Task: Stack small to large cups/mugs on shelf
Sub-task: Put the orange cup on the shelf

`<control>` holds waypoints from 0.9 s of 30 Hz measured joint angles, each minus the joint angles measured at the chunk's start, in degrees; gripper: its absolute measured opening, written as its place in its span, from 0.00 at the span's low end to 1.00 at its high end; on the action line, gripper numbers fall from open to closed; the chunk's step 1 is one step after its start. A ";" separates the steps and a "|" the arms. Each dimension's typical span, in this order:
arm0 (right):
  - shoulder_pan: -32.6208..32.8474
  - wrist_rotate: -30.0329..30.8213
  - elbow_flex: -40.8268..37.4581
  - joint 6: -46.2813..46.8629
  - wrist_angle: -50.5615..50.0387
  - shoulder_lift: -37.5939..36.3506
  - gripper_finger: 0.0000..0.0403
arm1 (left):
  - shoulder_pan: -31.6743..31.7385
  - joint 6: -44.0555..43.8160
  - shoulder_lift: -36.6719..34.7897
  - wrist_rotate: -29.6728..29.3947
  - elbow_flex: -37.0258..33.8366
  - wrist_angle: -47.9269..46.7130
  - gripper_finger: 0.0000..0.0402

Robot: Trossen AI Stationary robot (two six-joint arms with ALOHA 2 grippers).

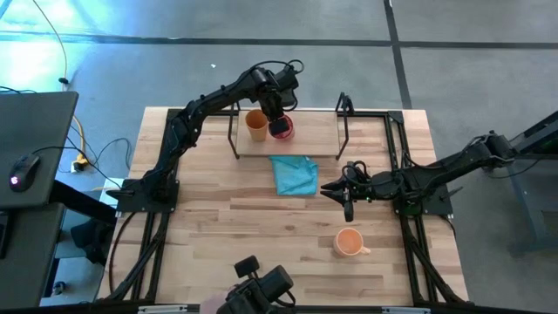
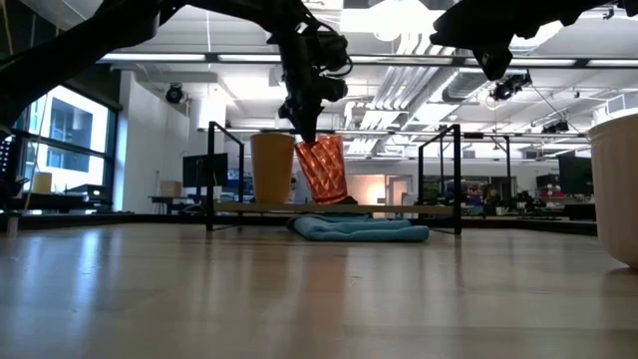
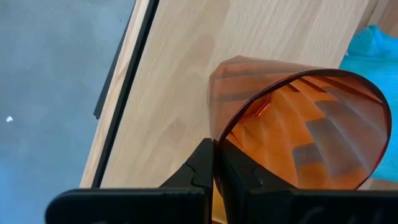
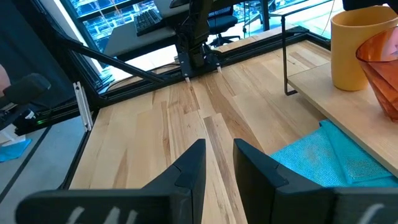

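Three cups are in view, one of each kind. Item one: a dark red, translucent ribbed plastic cup (image 1: 281, 128), pinched at its rim by the left end effector (image 1: 277, 118), whose fingers are fully closed on the cup wall. It hangs tilted just above the low light-wood shelf board in its black wire frame (image 1: 318, 135), toward the shelf's 9 o'clock end. Item two: a mustard-tan plain tumbler (image 1: 256, 125), upright on the shelf, just beside the red cup at its 9 o'clock. Item three: a pale peach mug with a side handle (image 1: 349, 242), upright on the wooden worktop (image 1: 218, 235), well apart from the shelf, toward 5 o'clock of the worktop's centre.

Handling assessment: the red cup appears thin-walled, light and somewhat flexible; a rim pinch holds it but lets it swing, and the smooth plastic could slip. The tumbler looks stiffer; rim or wall both serve. The mug is judged heaviest and rigid; best taken at the rim opposite the handle, or by the handle itself.

One right end effector (image 1: 346, 194) waits over the worktop's centre, fingers partly apart, holding nothing. One crumpled blue cloth (image 1: 294, 174) lies between it and the shelf.
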 joint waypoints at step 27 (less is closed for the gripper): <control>-0.01 -0.02 0.00 0.00 -0.01 0.00 0.18 | 0.00 -0.48 0.00 0.12 0.00 2.30 0.00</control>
